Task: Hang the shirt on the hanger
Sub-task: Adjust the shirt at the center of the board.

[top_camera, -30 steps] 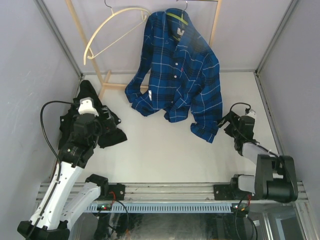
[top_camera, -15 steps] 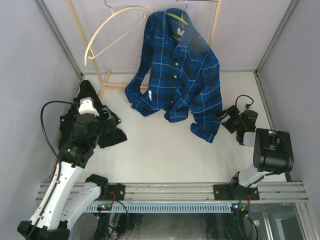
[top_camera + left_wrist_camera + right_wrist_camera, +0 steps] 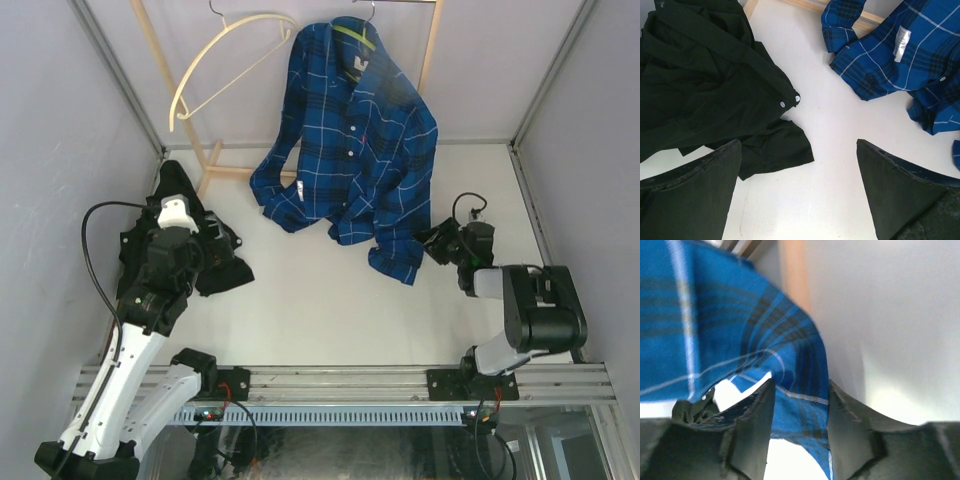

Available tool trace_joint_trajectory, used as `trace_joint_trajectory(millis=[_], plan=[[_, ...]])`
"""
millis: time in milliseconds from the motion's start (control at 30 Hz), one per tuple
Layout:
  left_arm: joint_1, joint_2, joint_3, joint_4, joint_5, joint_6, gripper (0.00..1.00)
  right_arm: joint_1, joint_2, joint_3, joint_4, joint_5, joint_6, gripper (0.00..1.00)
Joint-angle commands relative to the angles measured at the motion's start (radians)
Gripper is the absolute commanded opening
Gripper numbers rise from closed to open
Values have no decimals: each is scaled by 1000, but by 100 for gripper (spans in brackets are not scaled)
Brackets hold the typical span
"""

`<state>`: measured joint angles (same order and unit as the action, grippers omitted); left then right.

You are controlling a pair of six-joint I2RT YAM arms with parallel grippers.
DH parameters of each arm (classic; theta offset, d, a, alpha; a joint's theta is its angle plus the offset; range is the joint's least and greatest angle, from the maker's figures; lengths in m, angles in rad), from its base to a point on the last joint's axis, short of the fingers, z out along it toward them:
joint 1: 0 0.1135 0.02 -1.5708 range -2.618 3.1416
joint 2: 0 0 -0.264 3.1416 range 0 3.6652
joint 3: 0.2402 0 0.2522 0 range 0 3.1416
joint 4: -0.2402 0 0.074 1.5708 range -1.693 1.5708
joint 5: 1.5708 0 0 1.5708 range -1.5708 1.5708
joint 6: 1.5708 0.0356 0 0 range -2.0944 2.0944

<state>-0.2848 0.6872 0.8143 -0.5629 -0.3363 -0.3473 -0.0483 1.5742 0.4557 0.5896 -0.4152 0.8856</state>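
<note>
At the right edge of the desk (image 3: 320,310), the right pincer (image 3: 800,405) has its two fingers half-spread on either side of a fold of the blue long-sleeved shirt with dark navy and thin white plaid check (image 3: 350,150). Cloth fills the gap, but I cannot tell whether the pads bite it.

I judge the step in hand to be gripping this low corner so the shirt can be drawn straight. The pincer should close fully on the fold, not on its very edge, and then pull gently, because a hard tug could drag the collar off.

The collar sits over the thin lime-green hanger with a silver hook (image 3: 352,37) at the far edge, and the tails pool on the desk. The left pincer (image 3: 796,200) is spread wide and holds nothing, above a plain black garment (image 3: 200,260) at the left edge.
</note>
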Motion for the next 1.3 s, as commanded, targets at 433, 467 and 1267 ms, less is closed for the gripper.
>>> trace_joint_trajectory(millis=[433,467,1267], plan=[[8,-7,-13,25,-4,16,100,654,-358,59,-61,579,-216,0],[8,-8,-11,22,-11,16,100,695,-341,98,-71,616,-228,0],[19,-71,-30,13,-18,4,100,812,599,1291,-389,653,-445,6]])
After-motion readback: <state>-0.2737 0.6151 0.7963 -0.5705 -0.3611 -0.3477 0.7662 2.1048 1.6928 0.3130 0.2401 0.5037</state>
